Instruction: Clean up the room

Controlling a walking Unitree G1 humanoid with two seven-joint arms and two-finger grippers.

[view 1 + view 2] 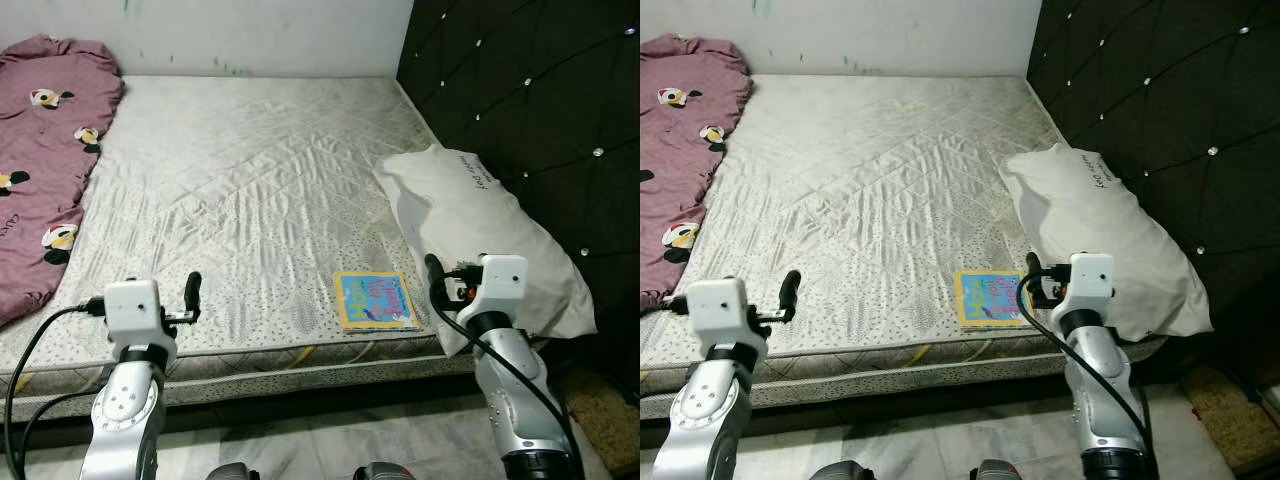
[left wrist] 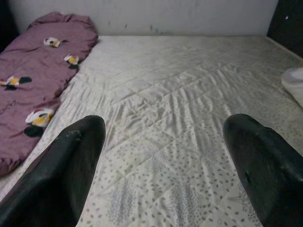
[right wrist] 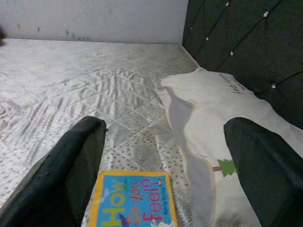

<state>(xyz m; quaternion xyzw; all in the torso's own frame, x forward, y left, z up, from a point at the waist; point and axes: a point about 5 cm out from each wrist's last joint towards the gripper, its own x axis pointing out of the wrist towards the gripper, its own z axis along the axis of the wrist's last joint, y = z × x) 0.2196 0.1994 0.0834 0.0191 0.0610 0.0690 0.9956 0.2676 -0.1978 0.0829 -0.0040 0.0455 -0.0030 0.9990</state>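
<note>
The right gripper (image 3: 163, 175) hung over the near right edge of the bed (image 1: 250, 180), its two black fingers (image 3: 66, 175) spread wide apart and holding nothing. Its wrist view looked between them at a book (image 3: 132, 203) lying flat on the mattress just ahead, and there the cover's words "How Do You Feel?" could be read in yellow and red on blue with a yellow border. In the head views the book (image 1: 374, 300) was a small bright rectangle near the bed's front edge, its lettering too small to read, with the gripper (image 1: 440, 285) just to its right and not touching it.

Immediately right of the book lay a white pillow (image 1: 480, 230), running from the near edge back along the dark tufted headboard (image 1: 530, 90). The right wrist view showed a small green tree printed on the pillow (image 3: 222, 137) and a line of dark writing near its far end.

The left gripper (image 2: 165, 165) hung over the near left part of the bed, fingers (image 2: 61, 175) likewise wide apart and empty, above bare quilted mattress. In the left eye view one of its black fingers (image 1: 192, 290) stood up beside the white wrist block.

Far to the left, a maroon blanket (image 1: 40, 150) with cartoon patches lay along the bed's left side, reaching the back wall (image 1: 250, 35). The floor (image 1: 320, 440) in front was pale marble tile.
</note>
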